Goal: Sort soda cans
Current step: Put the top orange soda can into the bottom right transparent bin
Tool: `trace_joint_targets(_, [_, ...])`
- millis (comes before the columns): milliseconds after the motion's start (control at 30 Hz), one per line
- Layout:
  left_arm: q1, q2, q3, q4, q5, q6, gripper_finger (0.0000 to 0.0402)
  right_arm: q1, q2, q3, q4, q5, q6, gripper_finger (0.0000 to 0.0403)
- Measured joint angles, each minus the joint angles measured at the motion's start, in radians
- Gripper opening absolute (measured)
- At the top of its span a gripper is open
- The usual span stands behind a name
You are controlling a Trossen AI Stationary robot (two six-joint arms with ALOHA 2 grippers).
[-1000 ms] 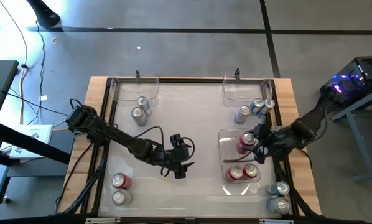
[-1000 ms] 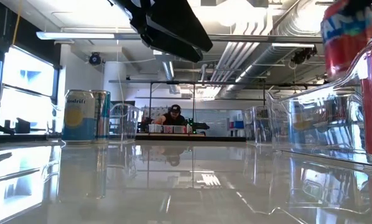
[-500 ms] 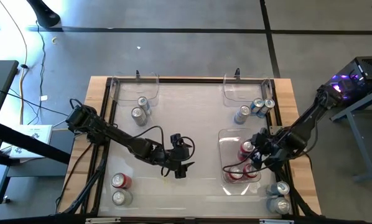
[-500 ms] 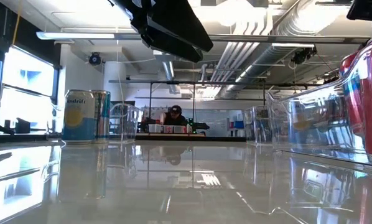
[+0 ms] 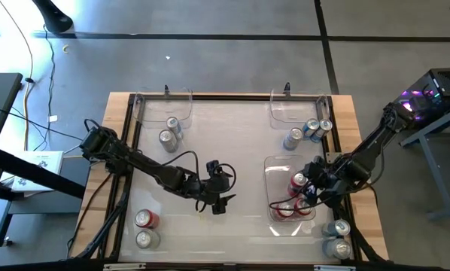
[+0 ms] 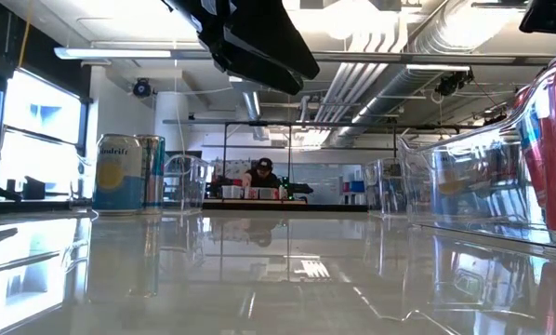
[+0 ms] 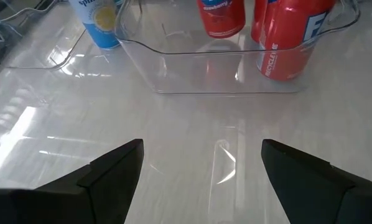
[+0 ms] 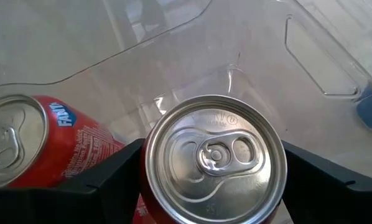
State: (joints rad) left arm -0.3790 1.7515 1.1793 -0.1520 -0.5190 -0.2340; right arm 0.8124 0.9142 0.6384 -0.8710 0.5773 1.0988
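- My right gripper (image 5: 306, 188) is down inside the clear bin (image 5: 270, 167) on the right side of the table (image 5: 225, 135), its fingers one on each side of a red can (image 8: 214, 160) that stands upright on the bin floor.
- From my right wrist I look down on that can's silver top; my dark fingers (image 8: 114, 169) flank it closely, but I cannot tell whether they press on it or have let go.
- A second red can (image 8: 24, 149) stands just beside it in the same bin, and from above I count three red cans there in all.
- My left gripper (image 5: 219, 202) hangs over the bare middle of the table, fingers spread wide and empty; the left wrist view shows only tabletop between them.
- Past my left fingers stands the near wall of the bin (image 7: 223, 68) with red cans (image 7: 292, 37) behind it, and a light blue can (image 7: 102, 22) outside it.
- Three blue cans (image 5: 308, 132) cluster near the far right edge, beside an empty clear bin (image 5: 296, 105).
- Two cans (image 5: 168, 132) stand in the far left area by another clear bin (image 5: 165, 105).
- Near the front left corner stand a red can (image 5: 144, 219) and a silver can (image 5: 144, 239).
- Two blue cans (image 5: 336, 237) stand at the front right corner.
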Motion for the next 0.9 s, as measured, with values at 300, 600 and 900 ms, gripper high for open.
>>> trace_joint_targets(300, [0.0, 0.0, 0.0, 0.0, 0.0, 0.0, 0.0319, 0.0, -0.001, 0.003, 0.014, -0.061, 0.003, 0.0333])
trace_joint_targets(600, [0.0, 0.0, 0.0, 0.0, 0.0, 0.0, 0.0319, 0.0, -0.001, 0.005, 0.018, -0.116, 0.005, 0.0336])
trace_joint_targets(900, [0.0, 0.0, 0.0, 0.0, 0.0, 0.0, 0.0319, 0.0, 0.0, 0.112, -0.069, -0.119, -0.026, 0.0337])
